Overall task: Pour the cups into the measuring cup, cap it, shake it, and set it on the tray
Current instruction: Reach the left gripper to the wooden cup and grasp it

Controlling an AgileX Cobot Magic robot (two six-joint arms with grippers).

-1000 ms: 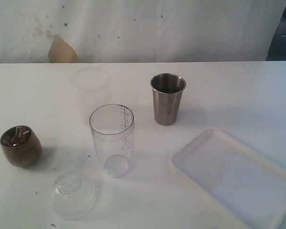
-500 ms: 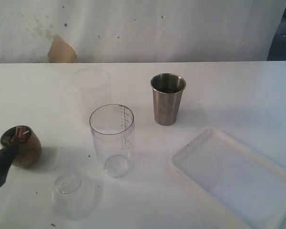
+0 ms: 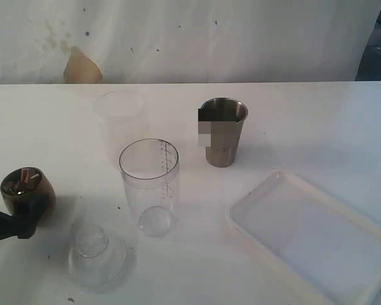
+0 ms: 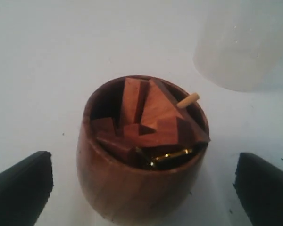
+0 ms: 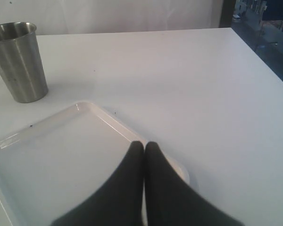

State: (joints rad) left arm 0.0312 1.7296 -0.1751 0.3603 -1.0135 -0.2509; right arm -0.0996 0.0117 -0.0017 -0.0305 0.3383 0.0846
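The left gripper [image 4: 141,165] stood with its fingers [image 4: 20,188] wide apart. The brown wooden cup [image 4: 142,155] sat upright between them, touching neither, with bare desk on both sides. It stood by the desk's left edge as the exterior view has it, packed with reddish wooden blocks [image 4: 146,113], a pale stick [image 4: 188,100] and something brassy I could not identify. The frosted cup [image 4: 240,42] stood beyond it, toward the far edge. The measuring cup [image 3: 149,181] stood uncapped near the desk's middle, and the tray [image 3: 311,235] lay at the near right corner. The right gripper [image 5: 144,147] had its fingers pressed together on nothing, over the tray's rim; it was not touching the tray.

From outside, only a dark stub of the left gripper showed, covering the wooden cup's foot. The picture's border cut off the tray's corner. A blocky blur masked part of the steel cup [image 3: 225,143]. The clear domed lid [image 3: 96,254] and the frosted cup were faint against the white.

The desk [image 3: 305,108] was white with dark specks, and the wall [image 3: 241,38] behind it was stained, with a tan patch [image 3: 81,67].
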